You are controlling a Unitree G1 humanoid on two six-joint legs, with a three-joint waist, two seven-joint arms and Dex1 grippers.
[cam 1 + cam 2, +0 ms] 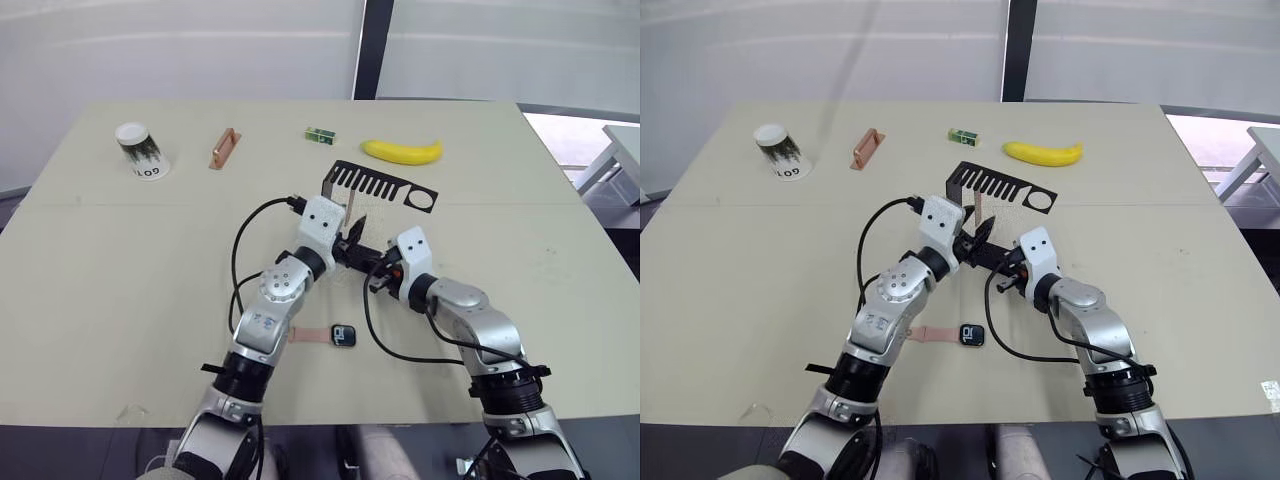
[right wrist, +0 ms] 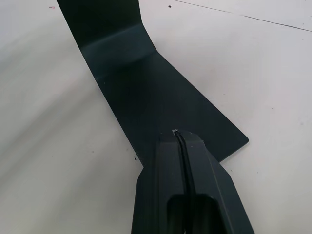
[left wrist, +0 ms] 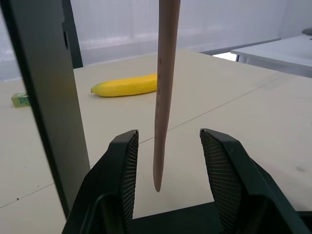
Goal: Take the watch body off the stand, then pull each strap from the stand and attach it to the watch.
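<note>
While the salmon-pink strap point(image 3: 163, 92) is hanging upright from the black bent-metal stand point(image 1: 385, 184) | it is being straddled by the parted left tool point(image 3: 168, 161) | stand base is being pinned by the closed right tool point(image 2: 181, 141).

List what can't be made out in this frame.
- Strap-to-watch joint: the watch and one strap lie together, too small in the head views to tell if attached.
- Hanging strap: its top is cut off by the left wrist view's edge.
- Right gripper: jaws shut over the stand; contact unclear.
</note>
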